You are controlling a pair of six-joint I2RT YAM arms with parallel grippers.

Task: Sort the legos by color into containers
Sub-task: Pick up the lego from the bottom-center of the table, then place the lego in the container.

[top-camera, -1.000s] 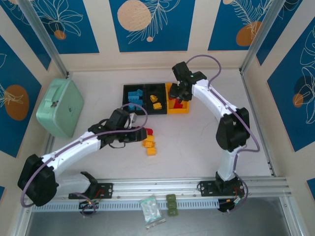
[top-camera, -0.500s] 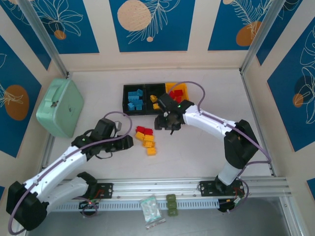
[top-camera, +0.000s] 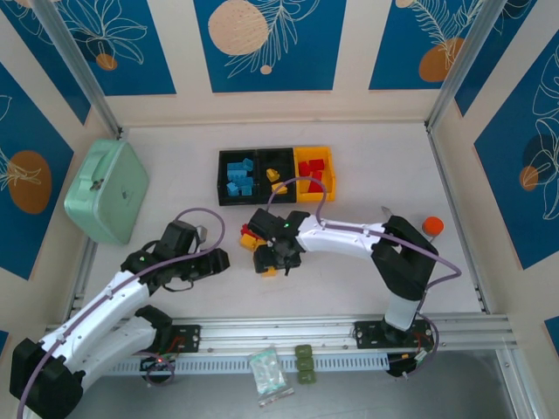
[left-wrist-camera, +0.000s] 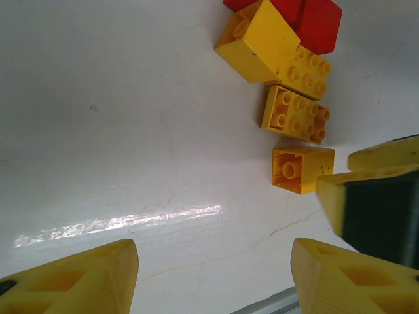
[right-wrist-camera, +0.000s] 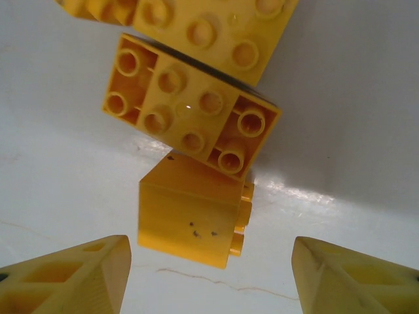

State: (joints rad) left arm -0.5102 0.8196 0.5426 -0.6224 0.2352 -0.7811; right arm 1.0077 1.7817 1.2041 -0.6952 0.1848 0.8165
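Three containers stand in a row at the back: a black bin (top-camera: 236,177) with blue legos, a black bin (top-camera: 276,175) with yellow ones, and a yellow-orange bin (top-camera: 314,168) with red ones. A loose pile of legos (top-camera: 252,238) lies mid-table. My right gripper (top-camera: 272,260) hovers open over its near end. A yellow brick on its side (right-wrist-camera: 193,212) lies just ahead of the open right gripper (right-wrist-camera: 209,275), touching an upturned yellow brick (right-wrist-camera: 190,108). My left gripper (top-camera: 215,260) is open and empty, left of the pile. Ahead of the left gripper (left-wrist-camera: 213,275) lie yellow bricks (left-wrist-camera: 294,114) and a red one (left-wrist-camera: 317,19).
A large mint-green case (top-camera: 106,190) sits at the left. An orange-red knob (top-camera: 431,225) shows by the right arm's elbow. Green blocks (top-camera: 303,363) and a small plastic bag (top-camera: 266,372) lie beyond the near rail. Side walls enclose the table.
My right arm swung from the yellow-orange bin down to the loose pile and its jaws opened wider. My left arm drew back leftward from the pile.
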